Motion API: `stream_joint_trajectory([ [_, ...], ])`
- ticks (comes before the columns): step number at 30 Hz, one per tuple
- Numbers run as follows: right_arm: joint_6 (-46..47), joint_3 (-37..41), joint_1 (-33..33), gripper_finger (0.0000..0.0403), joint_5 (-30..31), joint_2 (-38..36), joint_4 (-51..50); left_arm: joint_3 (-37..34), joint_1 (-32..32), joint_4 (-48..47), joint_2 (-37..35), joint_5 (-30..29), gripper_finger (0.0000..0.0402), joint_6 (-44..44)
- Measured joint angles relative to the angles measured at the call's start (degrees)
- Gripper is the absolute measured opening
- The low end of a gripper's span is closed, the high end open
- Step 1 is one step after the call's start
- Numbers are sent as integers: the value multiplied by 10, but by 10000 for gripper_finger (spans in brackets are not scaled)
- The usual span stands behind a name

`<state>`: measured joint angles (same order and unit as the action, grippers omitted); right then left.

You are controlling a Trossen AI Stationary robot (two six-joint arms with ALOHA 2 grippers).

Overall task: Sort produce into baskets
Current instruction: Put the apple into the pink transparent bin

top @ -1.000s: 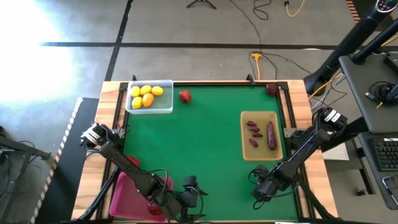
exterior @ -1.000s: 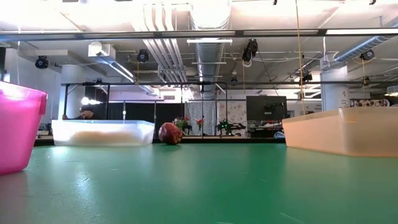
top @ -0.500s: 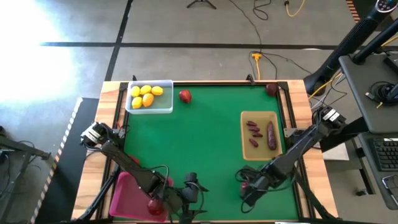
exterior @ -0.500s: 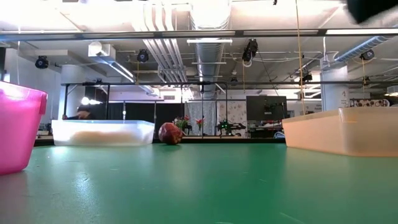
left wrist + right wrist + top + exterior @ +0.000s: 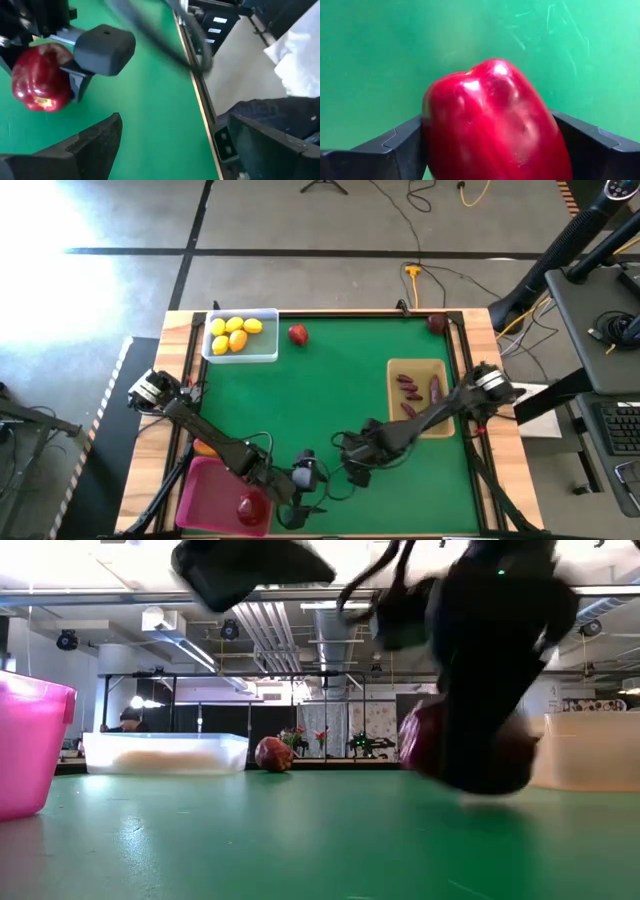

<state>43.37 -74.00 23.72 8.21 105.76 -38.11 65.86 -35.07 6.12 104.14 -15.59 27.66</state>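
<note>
- Two grippers are working near the bottom centre of the high view, just beside each other over the green table (image 5: 330,390).
- Clamping a shiny red fruit (image 5: 492,125) between its two fingers, the right gripper (image 5: 352,470) is hanging low over the mat, right of centre in the low view.
- Sitting lower and to the left of it in the high view, the left gripper (image 5: 303,498) is holding nothing, its fingers standing spread apart.
- Filling the upper-left corner of the table, the clear bin (image 5: 240,352) is holding several yellow lemons (image 5: 235,333).
- Lying just right of that bin is a loose red fruit (image 5: 297,334), and another dark red one (image 5: 436,323) is resting near the upper-right corner.
- Sitting toward the right side, the tan tray (image 5: 392,395) is carrying dark purple pieces (image 5: 408,388).
- Occupying the lower left, the pink bin (image 5: 200,500) is containing one red fruit (image 5: 249,507).
</note>
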Motion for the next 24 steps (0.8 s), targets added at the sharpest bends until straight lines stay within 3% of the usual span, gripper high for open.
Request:
stream_joint_trajectory([
  [5, -67, -49, -29, 338, 4, 52, 0, -60, -8, -7, -26, 1, 342, 86],
  [11, -153, -97, -65, 340, 4, 81, 1, -104, -16, -82, -76, -20, 342, 134],
  [18, -175, -115, -88, 377, 10, 93, 3, -105, -16, -150, -108, -141, 343, 137],
  [21, -177, -116, -88, 387, 10, 93, 3, -110, -16, -132, -95, -201, 343, 139],
  [24, -178, -116, -87, 396, 9, 92, -4, -125, -14, -86, -73, -213, 343, 131],
])
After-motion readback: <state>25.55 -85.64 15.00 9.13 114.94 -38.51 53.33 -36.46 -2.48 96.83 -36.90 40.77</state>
